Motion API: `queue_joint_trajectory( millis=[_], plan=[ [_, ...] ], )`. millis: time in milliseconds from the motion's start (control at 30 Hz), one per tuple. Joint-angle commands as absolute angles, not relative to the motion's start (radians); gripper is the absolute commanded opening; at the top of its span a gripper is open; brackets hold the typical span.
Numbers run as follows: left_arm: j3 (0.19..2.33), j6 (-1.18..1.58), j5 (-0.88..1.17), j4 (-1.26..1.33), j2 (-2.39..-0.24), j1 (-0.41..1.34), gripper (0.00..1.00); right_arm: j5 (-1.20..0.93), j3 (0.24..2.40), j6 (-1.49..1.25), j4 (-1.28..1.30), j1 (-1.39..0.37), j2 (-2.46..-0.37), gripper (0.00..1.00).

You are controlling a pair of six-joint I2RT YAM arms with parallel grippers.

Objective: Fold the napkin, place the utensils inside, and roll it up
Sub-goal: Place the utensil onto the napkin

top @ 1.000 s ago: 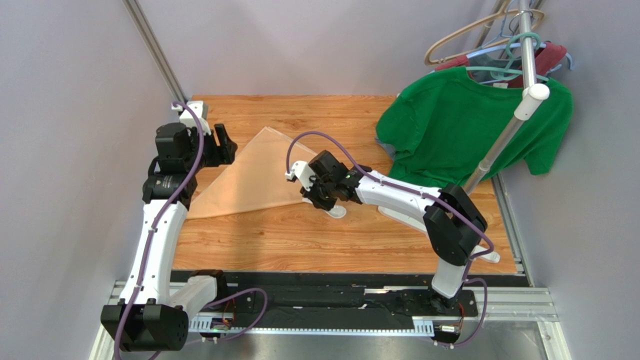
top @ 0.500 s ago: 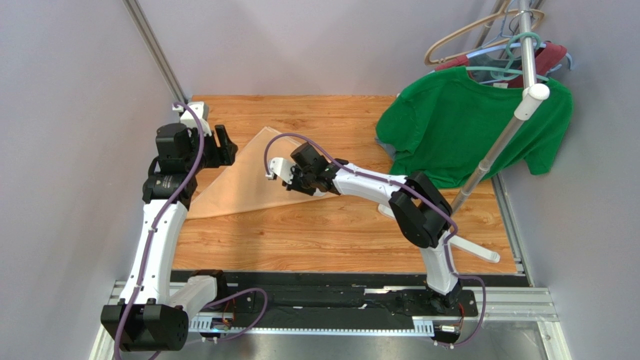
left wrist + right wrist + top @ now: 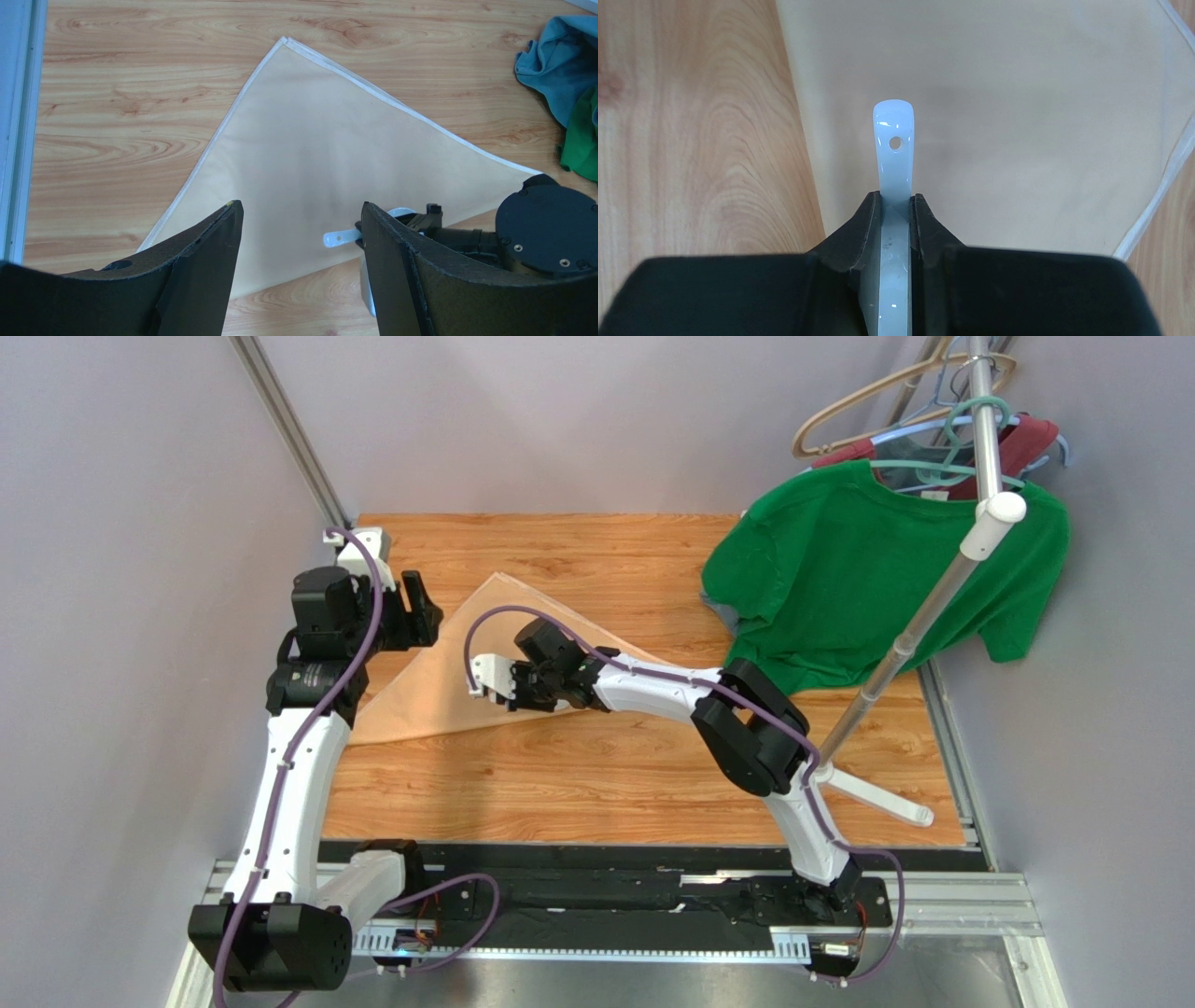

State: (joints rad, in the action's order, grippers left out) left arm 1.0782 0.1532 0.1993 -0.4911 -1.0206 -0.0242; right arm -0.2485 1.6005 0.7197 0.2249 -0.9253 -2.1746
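The napkin (image 3: 421, 679) lies flat on the wooden table, folded into a peach-tan triangle (image 3: 330, 154). My right gripper (image 3: 514, 683) is shut on the white spoon (image 3: 894, 157) and holds it low over the napkin's near right part (image 3: 1018, 119). The spoon's handle tip, with a small hole, sticks out past the fingers, and its bowl is hidden behind them. In the left wrist view the spoon handle (image 3: 342, 238) shows above the cloth. My left gripper (image 3: 417, 608) hovers open over the napkin's left side (image 3: 302, 213) with nothing between its fingers.
A green T-shirt (image 3: 870, 581) hangs from a clothes rack at the back right. The rack's pole (image 3: 919, 623) slants down to a white leg (image 3: 877, 795) on the table. Hangers (image 3: 912, 413) sit on top. A teal cloth edge (image 3: 554, 56) lies near the shirt.
My right arm has swung left with the spoon, from the bare wood beside the napkin to over the napkin. The left arm has not moved.
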Motion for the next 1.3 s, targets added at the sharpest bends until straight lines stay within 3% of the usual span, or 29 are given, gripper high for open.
queue_joint_trajectory(
  millis=[0, 1000, 1100, 1267],
  plan=[
    [1.1, 0.143, 0.199, -0.486, -1.019, -0.029, 0.72, -0.302, 1.673, 0.736, 0.161, -0.946, -2.209, 0.0],
    [1.103, 0.14, 0.209, -0.488, -1.023, -0.029, 0.72, -0.256, 1.66, 0.867, 0.169, -0.945, -2.25, 0.03],
    [1.103, 0.14, 0.209, -0.488, -1.023, -0.031, 0.72, -0.244, 1.646, 0.862, 0.167, -0.942, -2.244, 0.07],
    [1.101, 0.143, 0.209, -0.489, -1.023, -0.029, 0.72, -0.235, 1.626, 0.853, 0.157, -0.936, -2.232, 0.22]
  ],
)
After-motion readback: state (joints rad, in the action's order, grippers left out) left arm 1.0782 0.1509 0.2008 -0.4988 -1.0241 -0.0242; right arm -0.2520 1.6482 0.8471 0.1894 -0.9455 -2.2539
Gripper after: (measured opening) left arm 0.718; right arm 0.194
